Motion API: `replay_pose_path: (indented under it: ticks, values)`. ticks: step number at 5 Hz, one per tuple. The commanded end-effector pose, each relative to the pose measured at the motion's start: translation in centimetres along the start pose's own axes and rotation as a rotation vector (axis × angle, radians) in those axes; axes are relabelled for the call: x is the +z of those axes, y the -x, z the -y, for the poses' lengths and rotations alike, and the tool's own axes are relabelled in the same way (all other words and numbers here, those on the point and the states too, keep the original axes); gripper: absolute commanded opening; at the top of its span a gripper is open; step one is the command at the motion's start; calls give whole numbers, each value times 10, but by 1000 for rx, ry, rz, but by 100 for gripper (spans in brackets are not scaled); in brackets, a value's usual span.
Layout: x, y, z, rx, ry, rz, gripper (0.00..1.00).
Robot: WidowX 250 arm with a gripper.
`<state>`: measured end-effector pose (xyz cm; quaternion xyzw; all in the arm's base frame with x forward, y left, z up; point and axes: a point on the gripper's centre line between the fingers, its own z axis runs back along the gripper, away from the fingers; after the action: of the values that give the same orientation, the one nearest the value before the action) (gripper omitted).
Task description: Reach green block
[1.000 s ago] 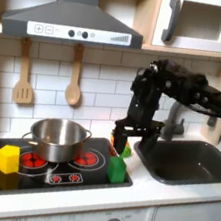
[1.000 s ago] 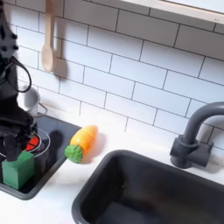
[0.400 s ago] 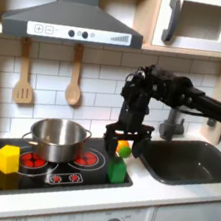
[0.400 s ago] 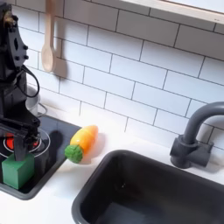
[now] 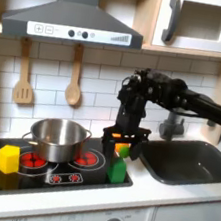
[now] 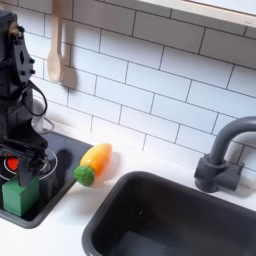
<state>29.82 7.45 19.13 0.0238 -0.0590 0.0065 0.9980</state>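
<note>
Green block (image 5: 117,170) sits at the stove's (image 5: 31,176) front right corner in the first exterior view. Gripper (image 5: 123,145) hangs directly above it, fingers spread, holding nothing. Reach looks nearly complete; what's left is a short descent to close the gap over the block.

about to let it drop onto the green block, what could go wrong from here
The gripper hangs just above the green block, which sits at the stove's front right corner; an off-centre descent might push it off onto the counter.

The carrot lies close beside the stove, so the fingers could clip it.
</note>
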Motion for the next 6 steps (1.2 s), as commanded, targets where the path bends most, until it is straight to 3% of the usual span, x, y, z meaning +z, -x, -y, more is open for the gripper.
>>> replay_pose_path:
  ticks: [1,6]
  values:
    - [-17,1,-1,-28,16,-27,100]
    - [-47,-6,2,-76,14,-54,100]
